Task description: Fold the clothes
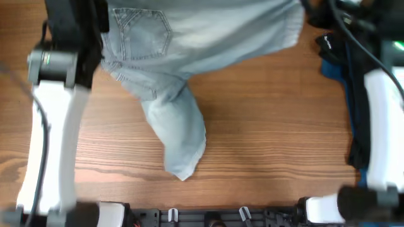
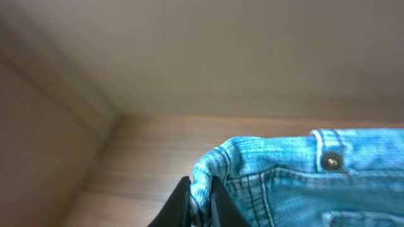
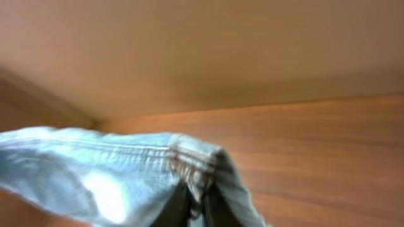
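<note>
The light blue denim shorts (image 1: 189, 44) hang lifted across the top of the overhead view, back pocket at the left, one leg drooping down to the wooden table (image 1: 265, 126). My left gripper (image 2: 201, 202) is shut on the waistband corner of the shorts (image 2: 303, 170); a rivet shows beside it. My right gripper (image 3: 192, 205) is shut on the frayed cuffed hem of the shorts (image 3: 113, 170). In the overhead view both grippers are hidden by the arms and the frame's top edge.
A dark blue cloth (image 1: 344, 75) and a black garment with a small white logo (image 1: 328, 43) lie at the table's right edge, beside my right arm (image 1: 382, 126). My left arm (image 1: 53, 113) stands at the left. A rail runs along the front edge (image 1: 208, 214).
</note>
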